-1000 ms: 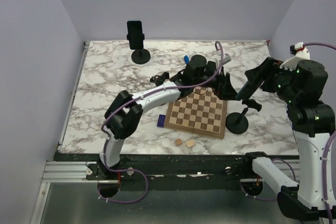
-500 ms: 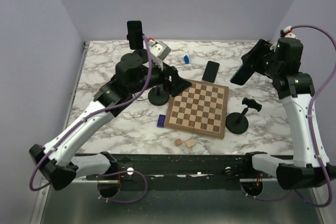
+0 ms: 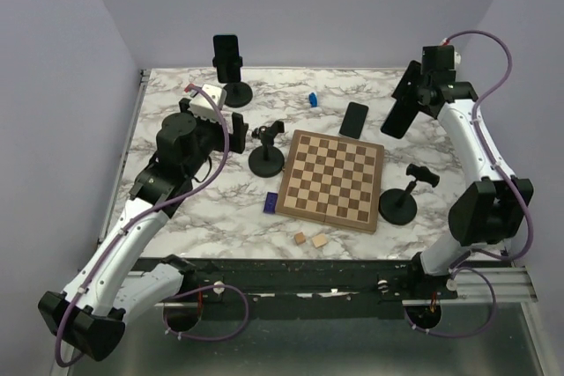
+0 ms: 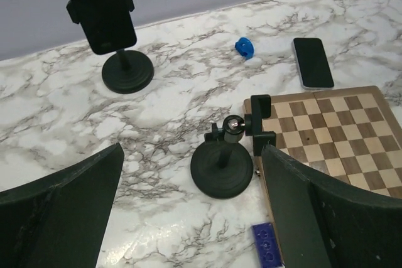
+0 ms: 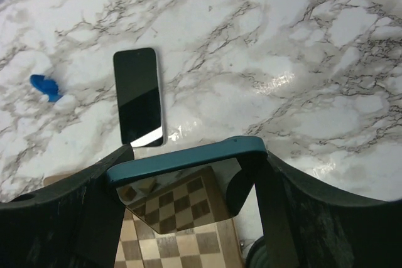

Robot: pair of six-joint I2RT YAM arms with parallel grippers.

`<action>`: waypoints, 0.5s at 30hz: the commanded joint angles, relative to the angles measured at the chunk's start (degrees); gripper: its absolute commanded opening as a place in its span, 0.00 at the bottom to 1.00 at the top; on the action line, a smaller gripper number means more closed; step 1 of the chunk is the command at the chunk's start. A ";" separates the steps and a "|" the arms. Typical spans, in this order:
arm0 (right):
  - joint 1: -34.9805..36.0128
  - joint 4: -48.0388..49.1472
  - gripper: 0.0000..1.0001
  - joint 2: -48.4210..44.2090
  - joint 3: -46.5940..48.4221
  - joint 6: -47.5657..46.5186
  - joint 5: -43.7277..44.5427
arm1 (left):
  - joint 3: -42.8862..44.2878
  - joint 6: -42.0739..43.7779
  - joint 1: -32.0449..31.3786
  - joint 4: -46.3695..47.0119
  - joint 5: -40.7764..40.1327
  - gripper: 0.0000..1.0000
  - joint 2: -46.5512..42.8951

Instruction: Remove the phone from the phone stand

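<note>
The left gripper (image 4: 191, 152) drew back from the empty stand (image 4: 223, 177), jaws wide. The right gripper (image 5: 195, 155) lowered the phone (image 5: 182, 196), clamped on it; removal looked done.

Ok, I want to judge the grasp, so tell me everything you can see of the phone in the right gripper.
The phone is a thin flat slab with a teal edge, probably a case, and a glossy dark screen that mirrors the chessboard. The right gripper is shut on it, with one of its fingers on either side. It hangs tilted in the air over the far right part of the table, touching only those fingers and no stand.
</note>
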 commanded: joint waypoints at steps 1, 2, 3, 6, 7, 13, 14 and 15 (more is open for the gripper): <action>-0.02 2.83 0.01 8.24 4.87 1.16 5.43 | -2.11 2.27 0.99 3.71 -3.31 0.99 -3.88; -0.02 2.36 0.01 10.92 6.11 1.60 5.43 | -2.31 2.31 1.00 4.03 -3.65 0.99 -3.86; -0.02 1.66 0.00 13.00 7.80 1.89 5.31 | -2.21 2.48 1.00 4.17 -3.87 0.99 -3.53; -0.02 1.10 0.01 18.97 11.47 2.73 5.69 | -1.59 2.87 1.12 4.09 -3.75 0.98 -2.40; -0.02 1.17 0.01 20.34 12.46 2.96 5.82 | -1.34 2.98 1.21 3.95 -3.30 0.99 -1.87; 0.46 -2.11 0.01 29.85 19.99 2.95 8.01 | -0.82 3.22 1.77 3.28 -3.09 0.98 -1.22; 0.55 -2.13 0.01 30.93 20.80 2.70 8.38 | -0.93 3.08 1.91 3.43 -2.79 0.98 -1.41; 0.60 -2.42 0.01 32.20 21.57 2.51 8.63 | -1.08 2.99 2.08 3.67 -2.59 0.98 -1.59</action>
